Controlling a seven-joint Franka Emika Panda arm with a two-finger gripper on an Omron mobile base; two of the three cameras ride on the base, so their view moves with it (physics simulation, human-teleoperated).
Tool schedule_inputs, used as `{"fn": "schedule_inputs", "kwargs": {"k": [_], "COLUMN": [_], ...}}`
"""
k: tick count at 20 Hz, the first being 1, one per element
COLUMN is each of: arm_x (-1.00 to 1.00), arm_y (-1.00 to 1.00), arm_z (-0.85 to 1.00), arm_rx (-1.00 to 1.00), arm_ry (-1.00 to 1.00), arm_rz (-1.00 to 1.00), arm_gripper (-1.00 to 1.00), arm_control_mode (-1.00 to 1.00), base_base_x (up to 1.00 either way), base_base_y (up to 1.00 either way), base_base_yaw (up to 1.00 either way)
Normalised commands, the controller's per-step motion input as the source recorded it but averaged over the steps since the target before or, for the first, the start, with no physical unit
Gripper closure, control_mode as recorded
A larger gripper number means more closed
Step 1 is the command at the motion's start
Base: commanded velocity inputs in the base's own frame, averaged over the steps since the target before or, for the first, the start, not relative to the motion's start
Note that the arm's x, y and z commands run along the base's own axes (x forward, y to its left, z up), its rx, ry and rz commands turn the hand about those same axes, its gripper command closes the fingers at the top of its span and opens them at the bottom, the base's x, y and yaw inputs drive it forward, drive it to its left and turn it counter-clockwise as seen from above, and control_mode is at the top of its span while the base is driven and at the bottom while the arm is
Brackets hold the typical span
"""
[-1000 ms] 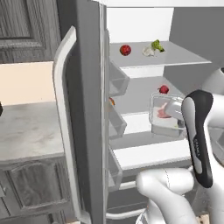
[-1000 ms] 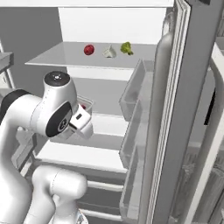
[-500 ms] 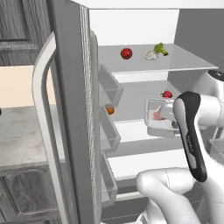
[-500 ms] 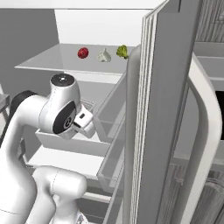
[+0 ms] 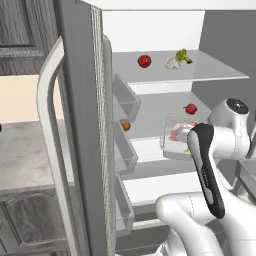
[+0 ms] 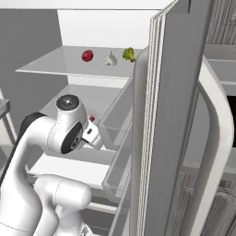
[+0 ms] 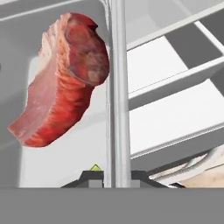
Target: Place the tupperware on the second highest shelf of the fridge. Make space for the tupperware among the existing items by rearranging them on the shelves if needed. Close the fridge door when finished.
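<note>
Here the end effector (image 7: pixel 110 177) is gripping the wall of the tupperware (image 5: pixel 172 135), its fingers closed on the clear rim, as the hand view is showing with the red meat (image 7: pixel 63 78) sitting inside the tub. The arm (image 5: pixel 207 175) is holding the tub over the second highest shelf (image 5: pixel 155 107) inside the open fridge (image 5: pixel 80 125), near a red fruit (image 5: pixel 190 108) lying on that shelf. On the top shelf (image 5: pixel 220 74), another red fruit (image 5: pixel 144 61), a white bulb (image 5: pixel 172 62) and a green vegetable (image 5: pixel 183 55) are sitting in a row. A small orange piece (image 5: pixel 125 126) is resting by the door bins (image 5: pixel 125 100).
</note>
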Motion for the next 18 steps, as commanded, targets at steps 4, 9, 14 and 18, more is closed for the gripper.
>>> {"fn": "schedule_inputs", "kwargs": {"k": [4, 9, 14, 18], "arm_x": [0.29, 0.06, 0.18, 0.4], "arm_y": [0.0, 0.03, 0.09, 0.01], "arm_z": [0.12, 0.1, 0.0, 0.0], "arm_rx": [0.04, 0.13, 0.16, 0.18], "arm_ry": [0.05, 0.02, -0.09, -0.12], "arm_rz": [-0.11, -0.25, -0.29, -0.25], "arm_gripper": [1.0, 1.0, 1.0, 1.0], "arm_control_mode": [-1.0, -1.0, -1.0, -1.0], "base_base_x": [0.0, 0.0, 0.0, 0.0], "base_base_y": [0.0, 0.0, 0.0, 0.0], "base_base_yaw": [0.0, 0.0, 0.0, 0.0]}}
